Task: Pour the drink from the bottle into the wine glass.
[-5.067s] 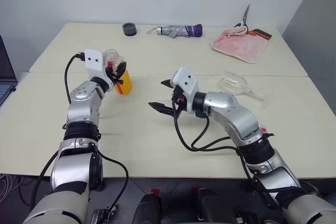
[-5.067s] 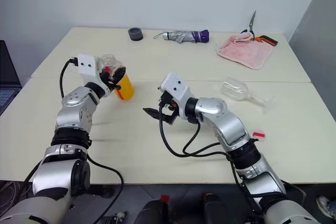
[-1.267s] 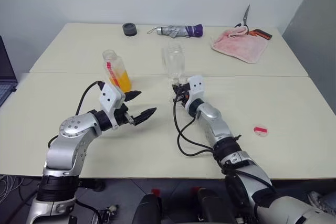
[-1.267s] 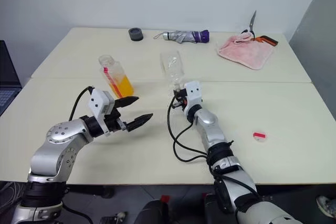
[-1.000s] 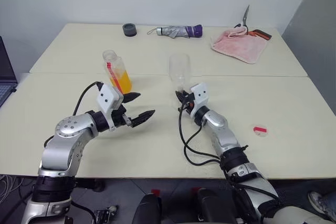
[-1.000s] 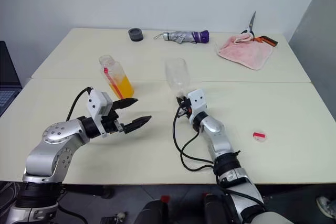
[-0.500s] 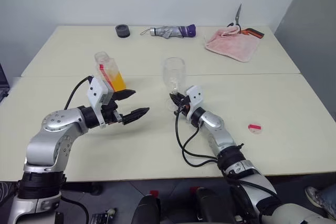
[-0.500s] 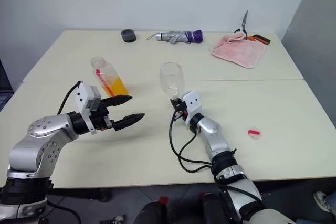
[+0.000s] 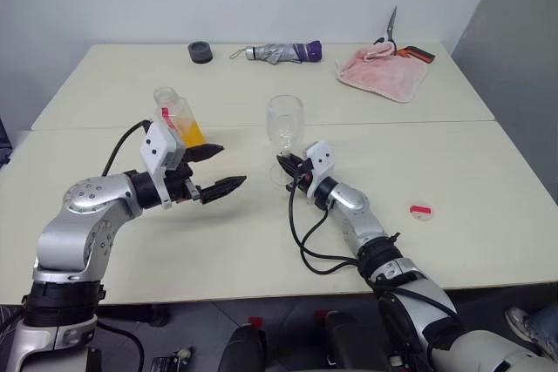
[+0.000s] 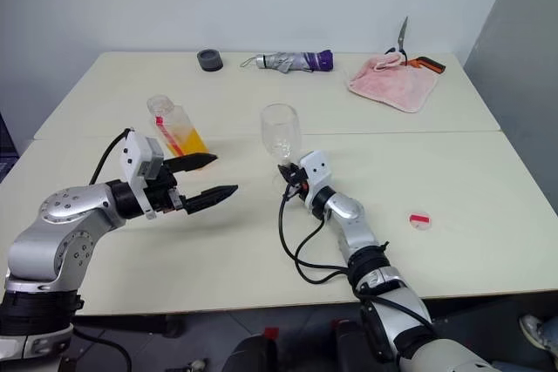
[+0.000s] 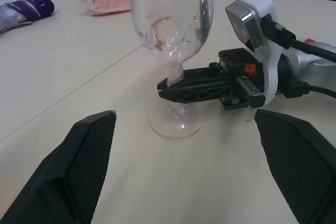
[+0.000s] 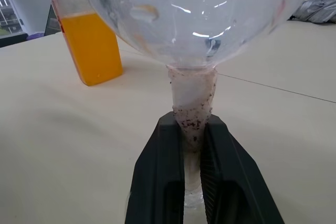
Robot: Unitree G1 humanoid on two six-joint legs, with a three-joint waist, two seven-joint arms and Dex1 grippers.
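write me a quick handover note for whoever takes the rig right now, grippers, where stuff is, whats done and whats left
Right gripper: shut on the stem of the wine glass, which stands upright near the table's middle, bowl empty.
Left gripper: open, holding nothing, hovering over the table between bottle and glass.
Bottle: stands uncapped on the table beyond the left gripper, lower part filled with the orange drink. A small pink-and-white cap lies on the table to the robot's right.
Done: cap off, glass upright.
Left: grasp the bottle, pour into the glass.
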